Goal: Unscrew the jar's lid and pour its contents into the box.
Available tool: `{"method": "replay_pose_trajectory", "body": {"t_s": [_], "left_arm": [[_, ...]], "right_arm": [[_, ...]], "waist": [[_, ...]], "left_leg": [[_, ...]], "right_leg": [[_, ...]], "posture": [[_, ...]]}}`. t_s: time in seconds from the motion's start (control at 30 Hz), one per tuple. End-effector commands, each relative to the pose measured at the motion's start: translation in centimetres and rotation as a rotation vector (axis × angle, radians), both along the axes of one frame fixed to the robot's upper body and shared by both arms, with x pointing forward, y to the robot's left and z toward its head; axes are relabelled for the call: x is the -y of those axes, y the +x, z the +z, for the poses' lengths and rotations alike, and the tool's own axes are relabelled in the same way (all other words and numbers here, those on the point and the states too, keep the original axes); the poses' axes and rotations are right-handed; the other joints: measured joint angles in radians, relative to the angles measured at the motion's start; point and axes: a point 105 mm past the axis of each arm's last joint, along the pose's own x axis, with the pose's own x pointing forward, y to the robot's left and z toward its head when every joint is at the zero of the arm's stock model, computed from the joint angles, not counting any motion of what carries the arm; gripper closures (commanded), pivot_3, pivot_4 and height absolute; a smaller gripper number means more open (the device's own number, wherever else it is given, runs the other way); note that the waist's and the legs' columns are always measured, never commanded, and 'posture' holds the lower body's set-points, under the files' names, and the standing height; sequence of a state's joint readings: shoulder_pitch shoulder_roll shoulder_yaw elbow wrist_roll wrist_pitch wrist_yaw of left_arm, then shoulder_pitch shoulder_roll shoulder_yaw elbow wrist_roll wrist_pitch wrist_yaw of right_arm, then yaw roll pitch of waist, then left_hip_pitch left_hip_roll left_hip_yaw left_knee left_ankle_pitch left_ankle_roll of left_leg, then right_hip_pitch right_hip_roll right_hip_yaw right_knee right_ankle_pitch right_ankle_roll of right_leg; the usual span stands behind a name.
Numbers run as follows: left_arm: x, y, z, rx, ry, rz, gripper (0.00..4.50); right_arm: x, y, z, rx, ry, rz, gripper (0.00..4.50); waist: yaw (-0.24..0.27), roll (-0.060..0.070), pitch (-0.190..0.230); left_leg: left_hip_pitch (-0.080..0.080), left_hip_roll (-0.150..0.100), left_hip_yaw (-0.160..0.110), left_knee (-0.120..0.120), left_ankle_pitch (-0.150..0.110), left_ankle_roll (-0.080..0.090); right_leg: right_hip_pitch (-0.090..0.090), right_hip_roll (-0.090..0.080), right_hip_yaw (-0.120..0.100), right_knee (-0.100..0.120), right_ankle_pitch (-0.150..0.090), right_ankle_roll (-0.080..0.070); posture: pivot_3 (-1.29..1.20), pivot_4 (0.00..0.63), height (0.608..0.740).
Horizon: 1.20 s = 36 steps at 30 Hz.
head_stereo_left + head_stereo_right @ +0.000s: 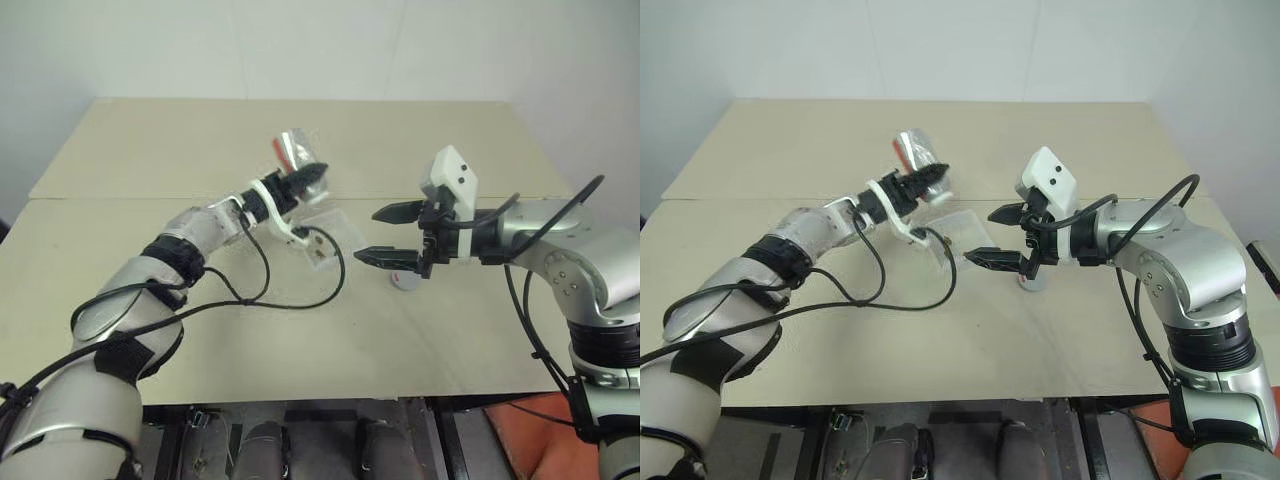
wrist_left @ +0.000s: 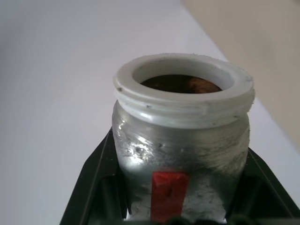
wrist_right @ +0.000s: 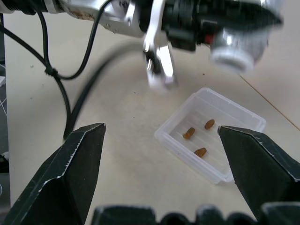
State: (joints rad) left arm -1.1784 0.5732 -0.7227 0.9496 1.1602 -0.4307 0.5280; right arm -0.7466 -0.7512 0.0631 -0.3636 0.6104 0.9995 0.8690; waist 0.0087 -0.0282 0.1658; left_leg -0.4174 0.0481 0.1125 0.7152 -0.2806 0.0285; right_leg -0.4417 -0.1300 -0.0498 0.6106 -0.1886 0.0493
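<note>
The two black fingers [image 2: 93,187] of the left gripper [image 1: 300,183] are pressed tight on the sides of the small silvery-grey jar [image 2: 180,154], which has a red stripe. The jar is held up in the air above the table, tipped over, with its open white mouth pointed down towards the box. Its screw threads are bare, and something brown can be seen inside, just under the rim. Below the jar and a little nearer the robot, the small shallow box of clear plastic [image 3: 211,133] is lying flat on the pale beige table top [image 1: 420,330]. Three tiny reddish-brown pieces [image 3: 200,152] are lying in the box, apart from each other. A black cable [image 1: 300,300] from the left arm is looped over the table just beside the box. The right gripper [image 1: 388,234] is held in the air to the right of the box, with its fingers spread wide apart and nothing between them. Just under its lower finger, the round flat grey lid [image 1: 404,282] is lying on the table, partly hidden by that finger. A seam is seen running across the table behind the box.
</note>
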Motion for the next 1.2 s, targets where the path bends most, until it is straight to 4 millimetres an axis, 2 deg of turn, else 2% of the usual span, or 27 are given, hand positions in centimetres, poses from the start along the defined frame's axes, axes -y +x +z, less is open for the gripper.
{"method": "replay_pose_trajectory", "body": {"t_s": [0.03,0.13,0.2,0.37,0.53,0.7,0.87,1.07,1.13,1.2], "left_arm": [[-2.1,-0.4,1.6,-0.175,-0.366,0.004,2.51],[-3.9,-1.0,0.8,-0.374,-0.689,0.018,2.51],[-4.8,-1.5,0.4,-0.452,-0.846,0.026,2.51],[-6.4,-2.3,-0.4,-0.772,-1.409,-0.017,2.51],[-7.1,-3.1,-1.5,-0.937,-1.705,-0.024,2.51],[-7.2,-3.5,-3.8,-1.047,-1.786,0.0,2.51],[-6.7,-3.1,-5.7,-1.058,-1.752,0.02,2.51],[-5.6,-2.9,-6.9,-1.092,-1.71,0.01,2.51],[-5.5,-3.0,-7.4,-1.107,-1.702,0.022,1.75],[-5.7,-3.3,-8.0,-1.118,-1.696,0.05,1.24]], "right_arm": [[0.0,-0.4,0.9,0.063,0.01,0.005,0.06],[0.1,-0.4,0.8,0.075,0.013,-0.001,0.06],[0.2,-0.3,0.6,0.078,0.014,-0.003,0.06],[0.2,-0.3,0.5,0.087,0.013,-0.006,0.06],[0.3,-0.3,0.6,0.097,0.015,-0.011,0.06],[0.2,-0.5,0.5,0.104,0.011,-0.006,0.06],[0.0,-0.7,0.6,0.11,0.013,-0.003,0.06],[-0.3,-0.9,0.6,0.124,0.009,0.003,0.06],[-0.3,-1.0,0.8,0.129,0.01,0.01,0.0],[-0.4,-1.1,0.7,0.13,0.009,0.013,0.0]], "waist": [[-0.003,0.0,0.0],[-0.003,0.0,0.0],[-0.002,0.0,0.0],[0.004,0.0,0.0],[0.0,0.0,0.0],[-0.001,0.0,0.0],[0.004,0.0,0.0],[0.006,0.0,0.0],[0.006,0.0,0.0],[0.005,0.0,0.0]], "left_leg": [[0.0,0.0,0.0,0.0,0.0,0.0],[0.001,0.001,0.0,0.001,0.0,0.0],[0.001,0.001,0.0,0.002,0.0,0.0],[0.0,0.001,-0.001,0.008,0.0,0.0],[0.002,0.001,-0.002,0.013,-0.001,0.001],[0.004,0.001,-0.002,0.013,-0.001,0.001],[0.003,0.0,-0.002,0.013,-0.001,0.001],[0.003,0.0,-0.002,0.013,-0.001,0.002],[0.003,0.0,-0.002,0.013,-0.001,0.002],[0.003,0.0,-0.002,0.013,-0.001,0.002]], "right_leg": [[0.0,0.0,0.0,0.0,0.0,0.0],[0.0,0.0,0.0,0.001,0.0,0.0],[0.0,0.0,0.0,0.002,0.0,0.0],[0.003,0.0,-0.001,0.004,0.0,0.0],[0.004,0.0,0.001,0.009,0.0,0.0],[0.005,0.0,0.001,0.01,0.0,0.0],[0.005,0.0,0.001,0.009,0.001,0.0],[0.006,0.0,0.0,0.008,0.001,-0.001],[0.006,0.0,0.0,0.008,0.001,-0.001],[0.006,0.0,0.0,0.007,0.001,-0.001]], "posture": [[0.0,0.15,0.74],[0.0,0.15,0.74],[0.0,0.15,0.74],[0.0,0.15,0.74],[0.0,0.15,0.74],[0.0,0.15,0.74],[0.0,0.15,0.74],[0.0,0.15,0.74],[0.0,0.15,0.74],[0.0,0.15,0.74]]}}
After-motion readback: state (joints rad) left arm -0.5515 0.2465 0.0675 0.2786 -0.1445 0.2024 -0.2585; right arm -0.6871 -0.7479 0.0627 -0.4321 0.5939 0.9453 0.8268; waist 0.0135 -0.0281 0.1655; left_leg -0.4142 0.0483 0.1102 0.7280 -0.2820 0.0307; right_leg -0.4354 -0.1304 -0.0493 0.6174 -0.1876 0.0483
